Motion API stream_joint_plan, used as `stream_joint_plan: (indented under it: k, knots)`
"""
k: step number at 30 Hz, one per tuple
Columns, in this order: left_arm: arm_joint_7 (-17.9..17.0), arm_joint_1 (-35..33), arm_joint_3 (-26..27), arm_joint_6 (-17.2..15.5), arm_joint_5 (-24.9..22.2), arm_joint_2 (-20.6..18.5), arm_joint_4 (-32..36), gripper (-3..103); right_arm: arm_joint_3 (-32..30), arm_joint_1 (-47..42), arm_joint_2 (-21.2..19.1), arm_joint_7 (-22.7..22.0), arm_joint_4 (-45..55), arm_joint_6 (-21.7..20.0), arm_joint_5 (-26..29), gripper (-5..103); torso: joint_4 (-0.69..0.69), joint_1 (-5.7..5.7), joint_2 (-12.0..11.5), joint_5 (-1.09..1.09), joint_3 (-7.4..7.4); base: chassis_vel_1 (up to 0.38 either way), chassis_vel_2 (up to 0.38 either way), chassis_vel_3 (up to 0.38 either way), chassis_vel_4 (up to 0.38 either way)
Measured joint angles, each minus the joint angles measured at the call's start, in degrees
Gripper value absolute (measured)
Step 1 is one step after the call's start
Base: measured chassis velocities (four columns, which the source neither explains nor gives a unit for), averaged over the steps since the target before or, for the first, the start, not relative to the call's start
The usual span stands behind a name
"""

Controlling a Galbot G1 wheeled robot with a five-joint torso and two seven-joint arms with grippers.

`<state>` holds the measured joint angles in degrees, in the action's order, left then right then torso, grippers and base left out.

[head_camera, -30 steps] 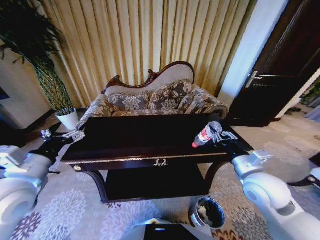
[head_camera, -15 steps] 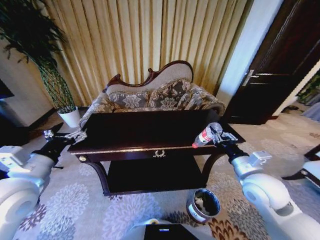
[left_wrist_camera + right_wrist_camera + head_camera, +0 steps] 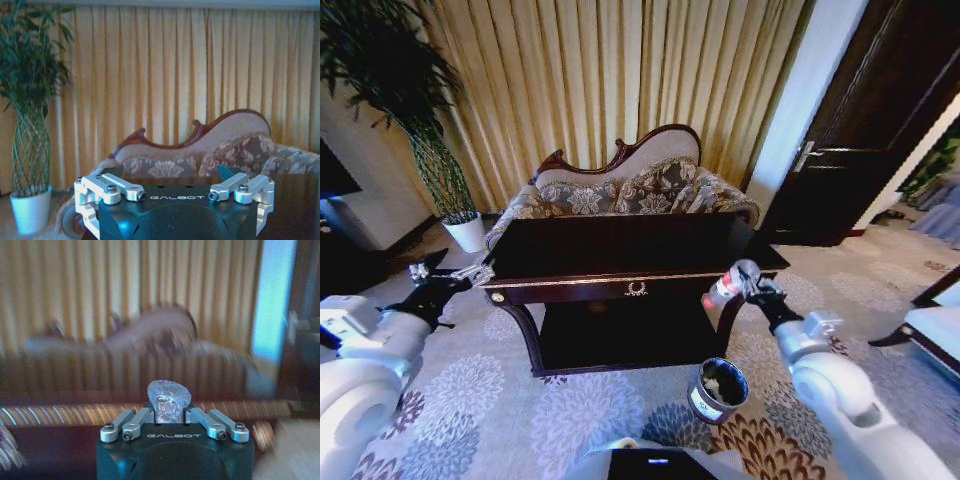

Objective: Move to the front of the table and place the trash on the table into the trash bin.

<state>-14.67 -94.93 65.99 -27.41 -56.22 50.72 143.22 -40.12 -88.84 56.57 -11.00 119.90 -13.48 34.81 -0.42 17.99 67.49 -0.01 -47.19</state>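
Now the right claw (image 3: 748, 283) squeezes the bottle (image 3: 729, 284) off the table's (image 3: 620, 250) right corner, above the bin (image 3: 716, 391). The left claw (image 3: 448, 272) waits wide open and empty by the table's left end.

table (image 3: 620, 250): you have it dead ahead at 12 o'clock, dark and glossy, gold trim along the front edge, gold wreath emblem centred, curved legs, low shelf beneath.
bottle (image 3: 728, 283): clear plastic with a red label, tilted cap-down, clamped in your right gripper (image 3: 745, 283) at 2 o'clock, off the table's front right corner.
trash bin (image 3: 717, 390): round, dark grey, white side label, upright on the carpet at 2 o'clock, below the bottle, pale scraps inside.
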Motion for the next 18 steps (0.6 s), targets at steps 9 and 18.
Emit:
stream_joint_plan:
  k: [9, 18]
  knots:
    - [-0.12, -0.91, -1.69, 0.13, 1.57, 2.96, 0.0, 100, 4.23, 7.62, 5.19, 0.69, -31.39, 7.65, -9.84, 22, -0.01, 0.01, 0.0, 0.0, 0.01, 0.0, 0.0, 0.0, 0.0]
    - [-0.18, -0.45, -3.43, 0.23, 2.13, 2.72, 0.01, 100, 4.5, 12.53, 7.62, 1.45, -43.13, 9.89, -11.51, 22, -0.01, 0.02, 0.0, 0.02, 0.01, 0.0, 0.0, 0.0, 0.0]
